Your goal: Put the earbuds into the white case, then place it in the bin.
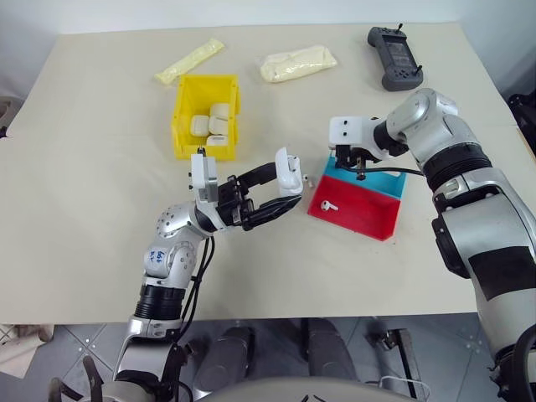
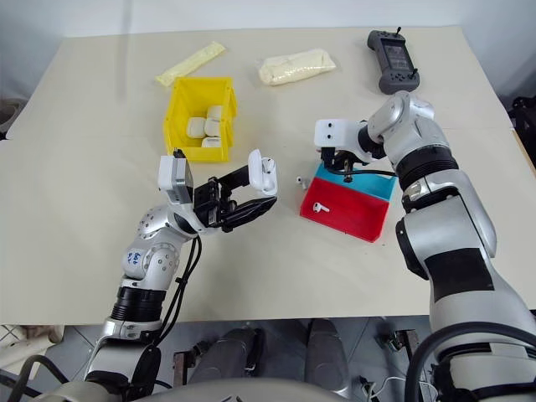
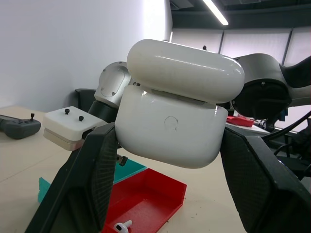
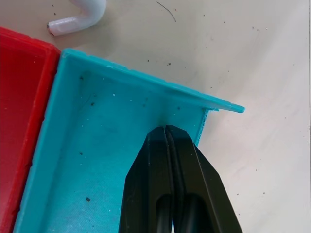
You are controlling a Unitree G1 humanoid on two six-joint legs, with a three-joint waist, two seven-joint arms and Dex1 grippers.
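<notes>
Two earbuds are loose at the tray: one earbud [image 1: 328,203] lies in the red half of the tray [image 1: 368,219], another [image 4: 77,18] lies on the bare worktop [image 1: 100,209] just off the tray's left edge. Right hand [image 4: 167,133] is pinched fully closed in the blue compartment's corner, nothing seen between its fingers, so the risk is an empty grasp: the pinch looks to have missed whatever it went for, and lifting now would carry nothing to the case.

Second risk: the white case [image 3: 170,124] is clamped by its sides in the left hand [image 1: 270,191], lid wide open; a bud brought over could bounce off the lid or the case could twist in the grip. The stray earbud on the worktop could be knocked further off by the tray or the wrist.

Pose: left forearm raised over the worktop's middle, hand pointing toward the right arm and tilted up, case aloft. Right arm reaches forward, hand angled steeply down into the tray. The bin [image 1: 186,138], toward the far left edge, already holds several white cases.
</notes>
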